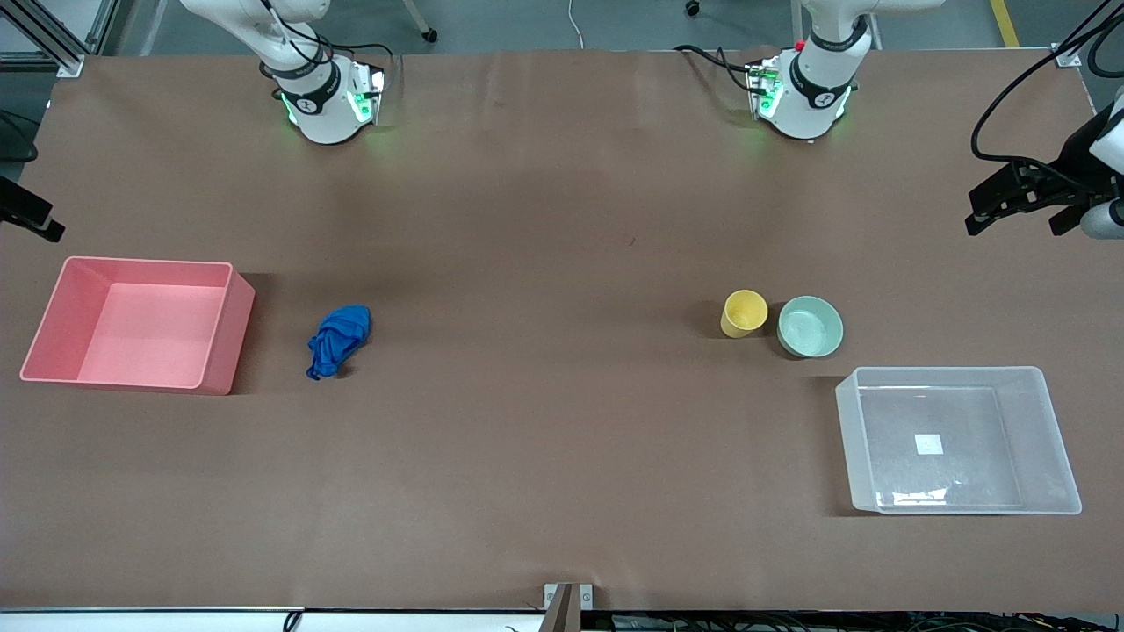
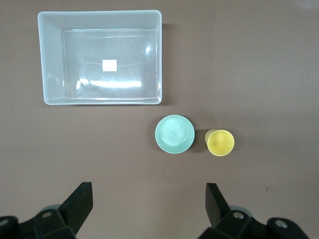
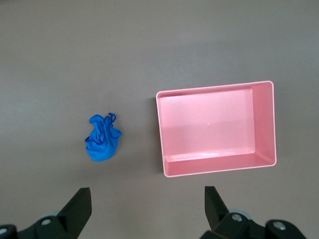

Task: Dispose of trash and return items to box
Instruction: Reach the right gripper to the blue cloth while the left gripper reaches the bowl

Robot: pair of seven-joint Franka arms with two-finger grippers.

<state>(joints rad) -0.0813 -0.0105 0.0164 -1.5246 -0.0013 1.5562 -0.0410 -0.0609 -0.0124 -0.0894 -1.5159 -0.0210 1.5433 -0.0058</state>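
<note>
Left wrist view shows clear box [image 2: 49, 59]; right's, pink bin [image 3: 266, 124].

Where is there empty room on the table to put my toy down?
The widest bare patch lies mid-table, between the blue wad and the yellow cup. The strip nearest the front camera is bare too. It is crowded where the cup, the mint-green bowl and the clear box cluster. The wad sits beside the pink bin.

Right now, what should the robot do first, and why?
Probably lower the right gripper, which is open, onto the crumpled bright-blue cloth wad. The wad lies loose on the table beside the empty pink plastic bin, nothing is held yet, and the left gripper waits open high over the table.
</note>
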